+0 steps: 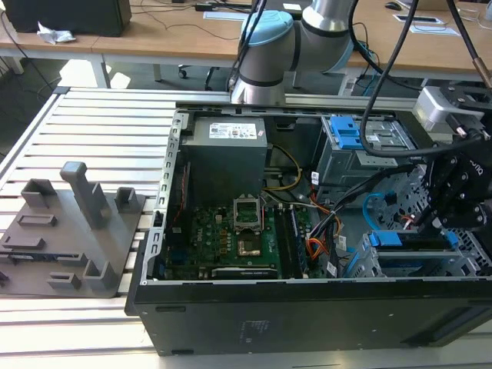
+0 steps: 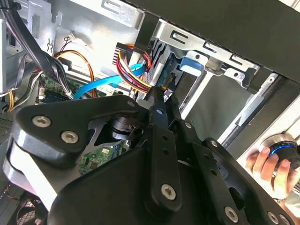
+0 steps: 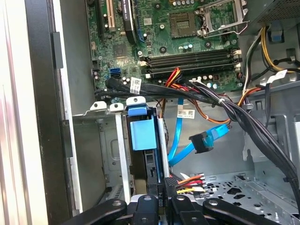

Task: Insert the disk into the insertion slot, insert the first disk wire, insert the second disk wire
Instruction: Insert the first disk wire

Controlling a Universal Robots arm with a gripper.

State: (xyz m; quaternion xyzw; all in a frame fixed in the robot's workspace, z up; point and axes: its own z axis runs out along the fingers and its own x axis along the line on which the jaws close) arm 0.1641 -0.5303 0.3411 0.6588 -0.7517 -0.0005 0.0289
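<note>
The disk [image 3: 142, 136] stands edge-on in its blue carrier inside the insertion slot [image 1: 467, 260], at the lower right of the exterior view, so that step looks done. At the disk's rear edge the gripper [image 2: 159, 96] has its fingers [image 2: 157, 126] drawn narrow. As far as I can judge, they are pinched on the black plug of the first disk wire [image 3: 172, 183], whose red, orange and yellow leads fan away beside it. The plug sits right against the disk's edge, but I cannot tell whether it is seated.

The risk lies there. A plug held slightly tilted would jam on the port's lip rather than slide home, and a hard push could strain the port or make the plug slip in the fingers. The stiff coloured leads may also pull it askew. The second disk wire [image 3: 204, 142], a blue cable, hangs loose nearby with its plug free. The dark cable bundle [image 3: 243, 117] running close by could snag the arm.
</note>
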